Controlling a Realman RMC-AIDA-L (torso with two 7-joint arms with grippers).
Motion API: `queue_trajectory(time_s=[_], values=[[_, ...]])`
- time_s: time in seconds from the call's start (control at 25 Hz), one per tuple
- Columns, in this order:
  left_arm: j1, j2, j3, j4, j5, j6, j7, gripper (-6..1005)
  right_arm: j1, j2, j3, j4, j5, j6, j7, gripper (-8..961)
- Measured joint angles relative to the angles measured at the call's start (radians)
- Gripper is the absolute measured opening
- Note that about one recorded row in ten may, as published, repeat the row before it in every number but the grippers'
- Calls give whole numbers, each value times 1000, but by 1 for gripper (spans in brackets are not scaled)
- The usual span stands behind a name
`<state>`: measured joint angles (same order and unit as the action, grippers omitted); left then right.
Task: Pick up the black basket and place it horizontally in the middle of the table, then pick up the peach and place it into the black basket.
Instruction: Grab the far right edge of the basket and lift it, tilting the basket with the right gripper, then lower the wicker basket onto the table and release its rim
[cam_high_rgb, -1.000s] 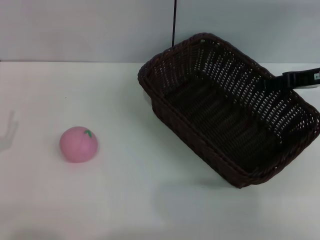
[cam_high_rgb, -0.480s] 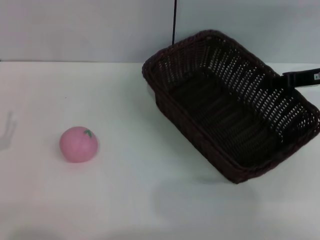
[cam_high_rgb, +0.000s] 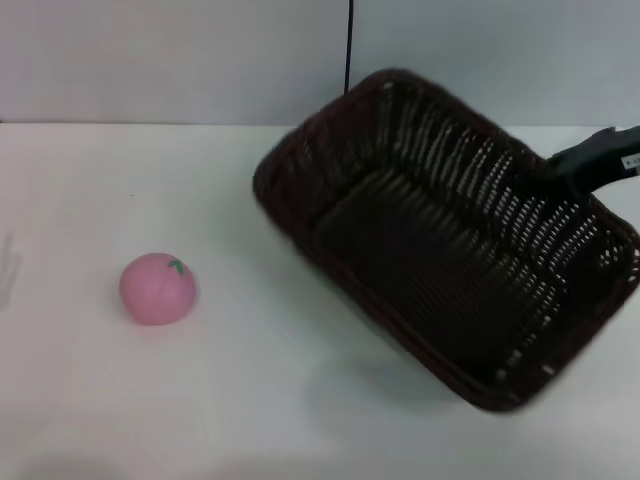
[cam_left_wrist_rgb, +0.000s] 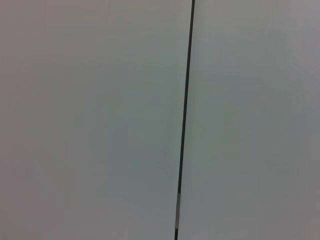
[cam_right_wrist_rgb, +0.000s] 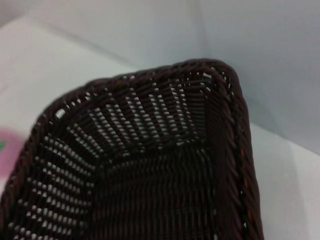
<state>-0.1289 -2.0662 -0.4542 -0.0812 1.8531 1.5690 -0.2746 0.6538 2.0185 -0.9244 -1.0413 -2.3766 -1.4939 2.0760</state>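
The right gripper (cam_high_rgb: 560, 168) is gripping the black basket (cam_high_rgb: 440, 235) at its far right rim, with the jaws seemingly pinching the braided edge, though the fingertips are lost against the dark weave in the head view. The basket is hanging tilted and blurred above the table (cam_high_rgb: 250, 400), lying diagonally, and its shadow is falling on the white surface beneath. The peach (cam_high_rgb: 157, 288) is sitting on the table well to the left of the basket, apart from it. The left gripper is showing in no view; its wrist camera is facing only a pale wall with a thin dark line (cam_left_wrist_rgb: 185, 120).

The main risk is the one-sided hold: the basket is dangling from a single spot on its rim, so it may swing or slip out if the wicker yields. It is also skewed from the table edge (it should end up horizontal), so setting it down without turning it would leave it crooked. A low sweep to the left could knock the round peach and send it rolling.

A small pale tag is showing on the right arm, but nothing on it is readable; no other writing appears.
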Motion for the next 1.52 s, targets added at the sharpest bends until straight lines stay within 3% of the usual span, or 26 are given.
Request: queue_trajectory(time_s=[0.36,0.6,0.72,0.92,1.52], values=[[21,0,4,0,3,3,3,784,-27,5,-71,-167,-50,-79,-219,183],[47,-3,31,-39,6,17,11,782,-47,37,-62,-230,-34,-53,-501,183],[45,-4,56,-51,6,18,11,781,-59,50,-71,-217,40,-45,-711,182],[38,-5,79,-54,6,18,11,780,-60,52,-74,-164,138,-40,-836,198],[33,-5,86,-61,6,15,10,777,-57,54,-118,-39,157,12,-908,245]])
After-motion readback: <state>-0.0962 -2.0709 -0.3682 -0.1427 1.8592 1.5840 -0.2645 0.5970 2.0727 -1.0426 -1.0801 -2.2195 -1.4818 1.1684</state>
